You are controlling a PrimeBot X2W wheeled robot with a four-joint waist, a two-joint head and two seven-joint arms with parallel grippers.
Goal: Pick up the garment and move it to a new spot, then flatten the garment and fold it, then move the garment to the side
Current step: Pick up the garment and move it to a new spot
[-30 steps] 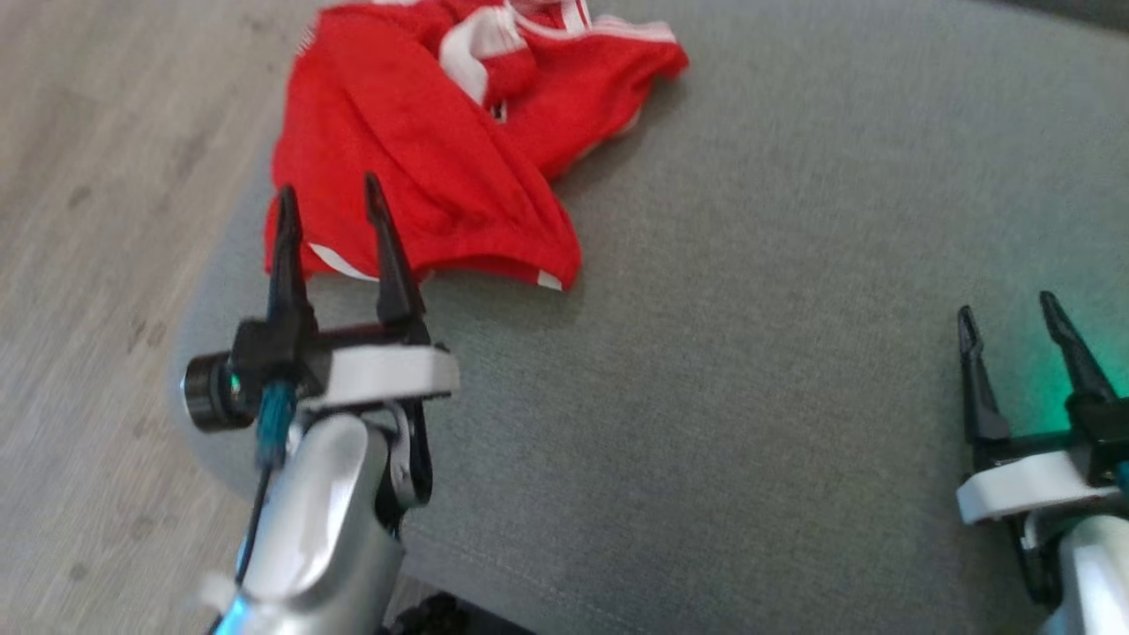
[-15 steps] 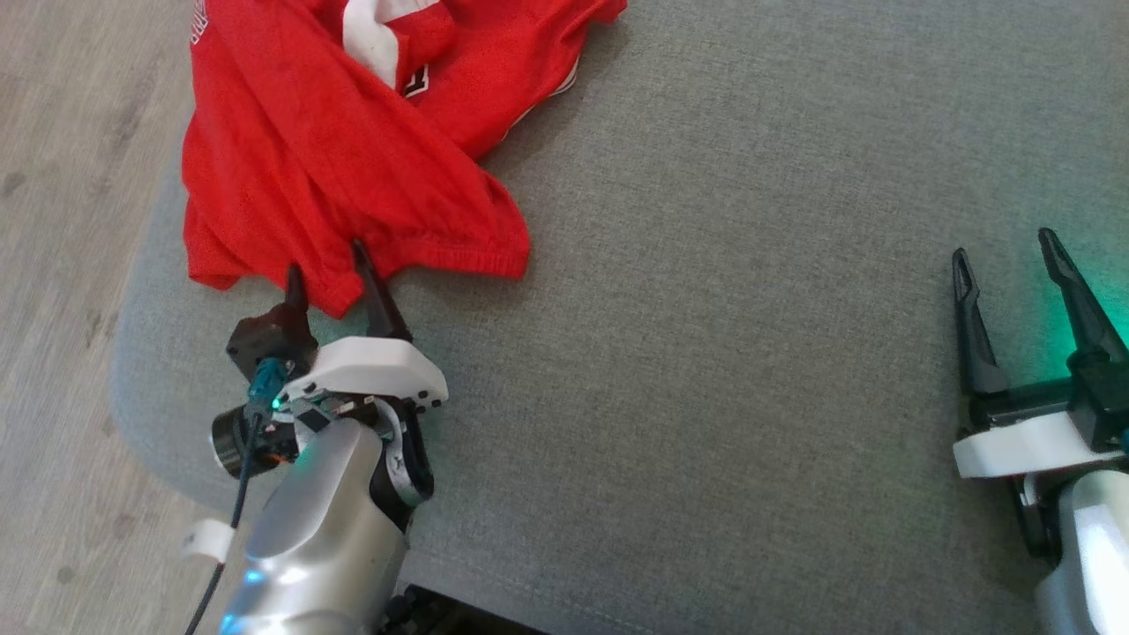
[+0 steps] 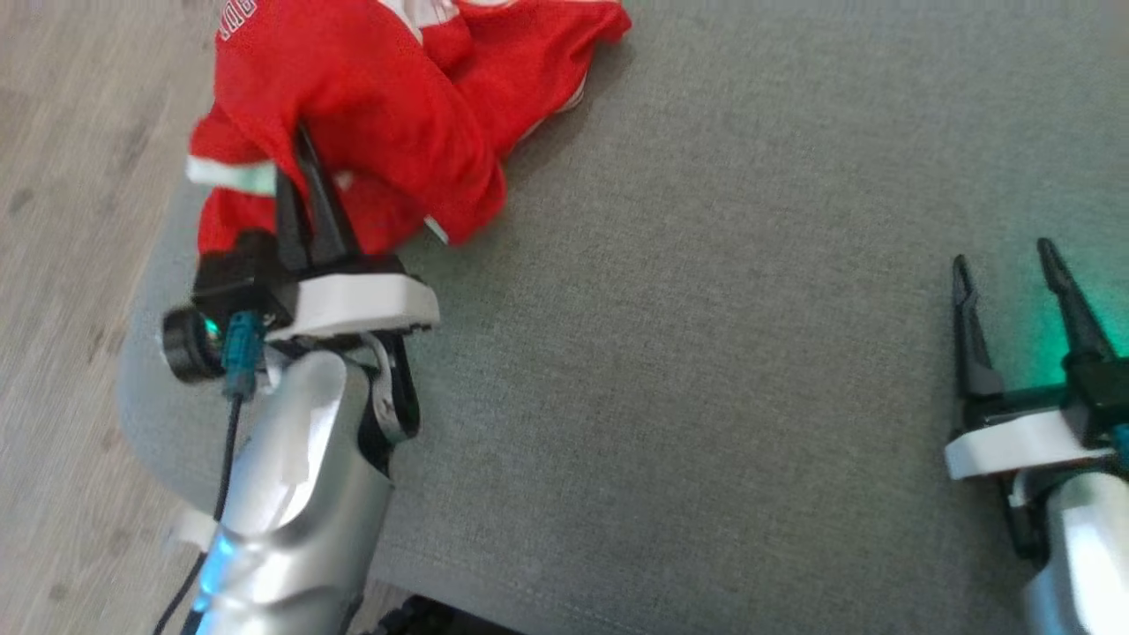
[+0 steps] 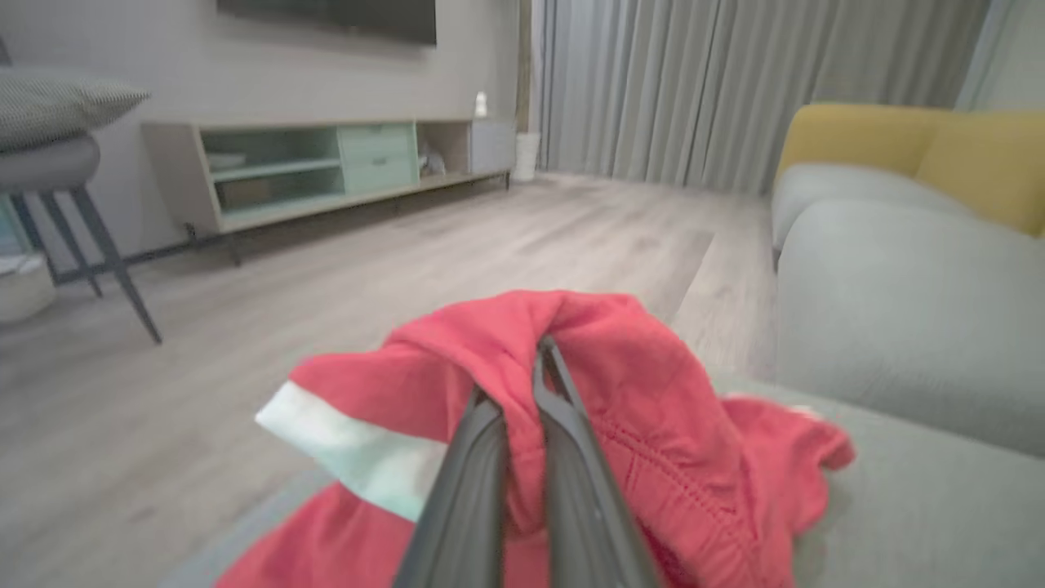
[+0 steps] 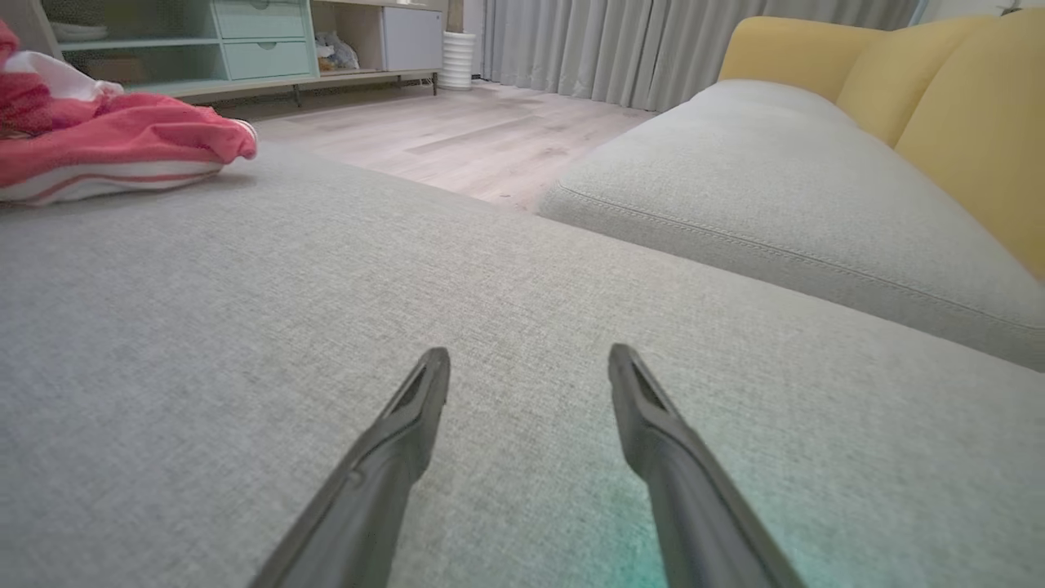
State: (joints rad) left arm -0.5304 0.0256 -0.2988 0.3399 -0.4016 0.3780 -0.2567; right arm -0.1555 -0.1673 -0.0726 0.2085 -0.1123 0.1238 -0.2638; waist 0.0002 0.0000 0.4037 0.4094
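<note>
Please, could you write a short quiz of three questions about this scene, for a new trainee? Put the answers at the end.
1. True or false: the left pincer is shut on the red garment.
2. How does the right pincer stand? A) open, over the bare grey cushion; B) shut on the garment; C) open, over the wooden floor.
3. Fill in: in the left wrist view, the band along the garment's edge is ____ in colour.
Key: 1 true; 2 A; 3 white.

Soft, even light, slight blur, green glow (image 3: 1098, 313) beside right pincer (image 3: 1003, 253).
</note>
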